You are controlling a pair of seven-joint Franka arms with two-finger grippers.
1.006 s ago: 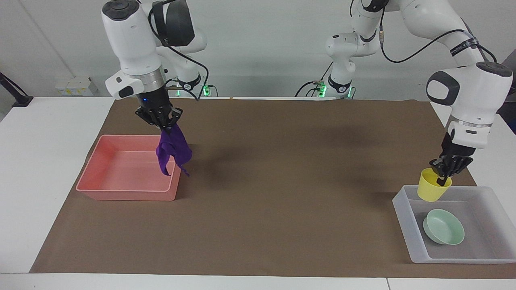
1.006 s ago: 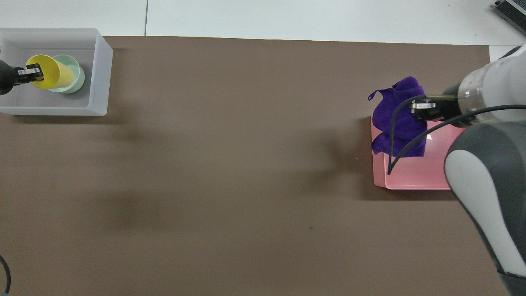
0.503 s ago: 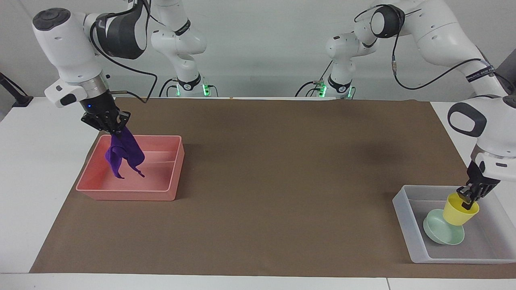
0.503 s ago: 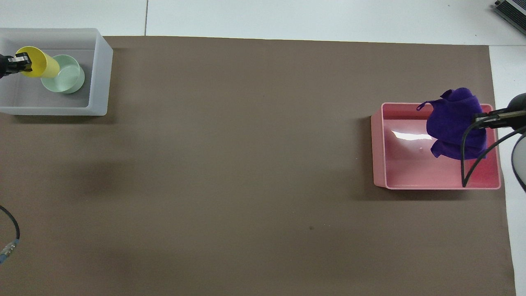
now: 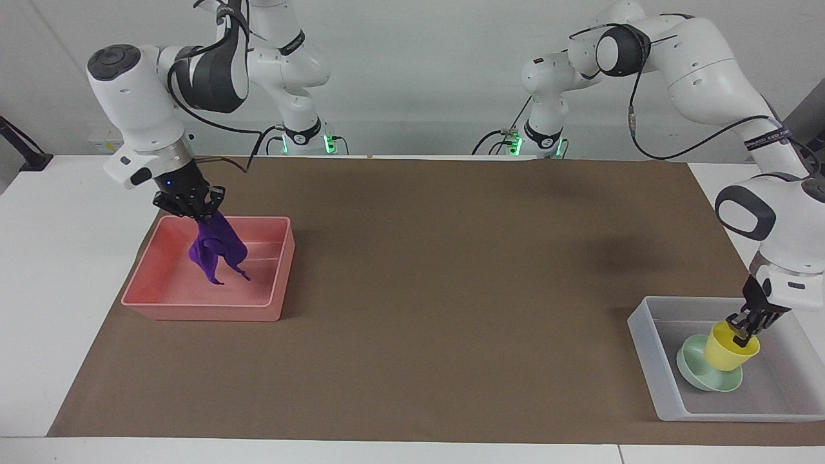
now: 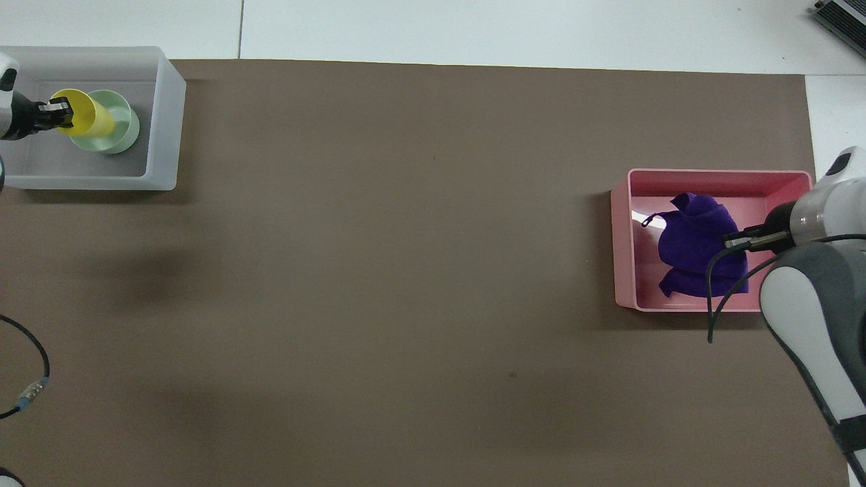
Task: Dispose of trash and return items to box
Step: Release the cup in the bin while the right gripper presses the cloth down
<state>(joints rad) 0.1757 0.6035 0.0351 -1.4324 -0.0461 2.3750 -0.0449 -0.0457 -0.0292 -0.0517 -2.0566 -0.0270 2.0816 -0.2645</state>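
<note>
My right gripper (image 5: 198, 214) is shut on the top of the purple cloth (image 5: 216, 252), which hangs down into the pink bin (image 5: 200, 312). From overhead the cloth (image 6: 697, 243) lies over the bin's floor, with the right gripper (image 6: 736, 239) above the pink bin (image 6: 717, 176). My left gripper (image 5: 742, 331) is shut on the rim of the yellow cup (image 5: 728, 349) and holds it upright over the mint bowl (image 5: 693, 372) inside the translucent box (image 5: 650, 361). I cannot tell whether the cup touches the bowl. Overhead, the cup (image 6: 84, 116) overlaps the bowl (image 6: 123, 132) in the box (image 6: 164, 122), held by the left gripper (image 6: 59, 111).
A brown mat (image 5: 451, 290) covers the table between the two bins. The pink bin stands toward the right arm's end, the translucent box toward the left arm's end. The left arm's own cable (image 6: 27, 385) loops in the air above the mat's edge.
The right gripper has carried the cloth from the bin's edge to over its middle and lowered it. The left gripper has lowered the cup onto or just over the bowl.
</note>
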